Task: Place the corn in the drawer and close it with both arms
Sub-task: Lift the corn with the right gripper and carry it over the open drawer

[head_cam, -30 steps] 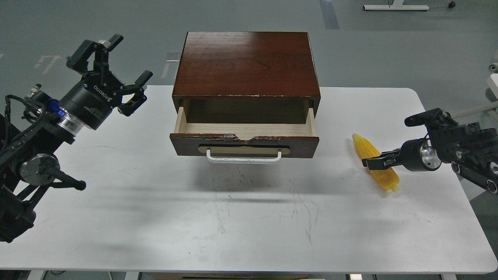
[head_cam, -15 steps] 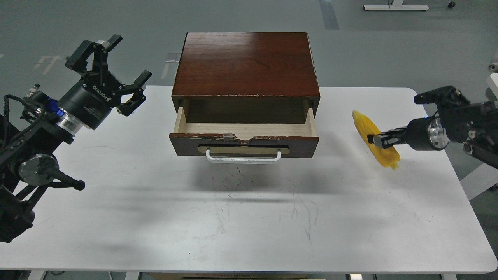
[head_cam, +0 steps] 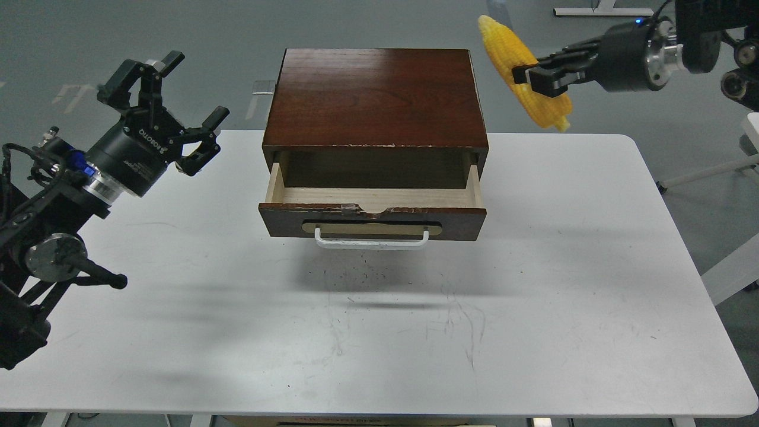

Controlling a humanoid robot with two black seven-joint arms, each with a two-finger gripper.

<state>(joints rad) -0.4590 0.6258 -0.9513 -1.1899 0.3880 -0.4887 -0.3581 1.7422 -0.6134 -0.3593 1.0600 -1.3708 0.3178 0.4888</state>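
Observation:
The yellow corn [head_cam: 510, 53] hangs tilted in the air, high at the upper right, just right of the cabinet's back corner. My right gripper [head_cam: 525, 75] is shut on the corn's middle. The dark reddish-brown cabinet [head_cam: 375, 98] stands at the back middle of the white table [head_cam: 569, 284]. Its drawer [head_cam: 373, 198] is pulled open, showing pale wood inside and nothing in it; the white bar handle [head_cam: 372, 240] is on its chipped front. My left gripper [head_cam: 178, 101] is open and empty, held above the table left of the cabinet.
The table's edges run along the front and right. A white stand base [head_cam: 602, 10] sits on the grey floor far behind. A white frame leg [head_cam: 729, 273] shows beside the table's right edge.
My right gripper has lifted the corn off the table and carried it up and to the left, to the height of the cabinet's top. The left arm has barely moved.

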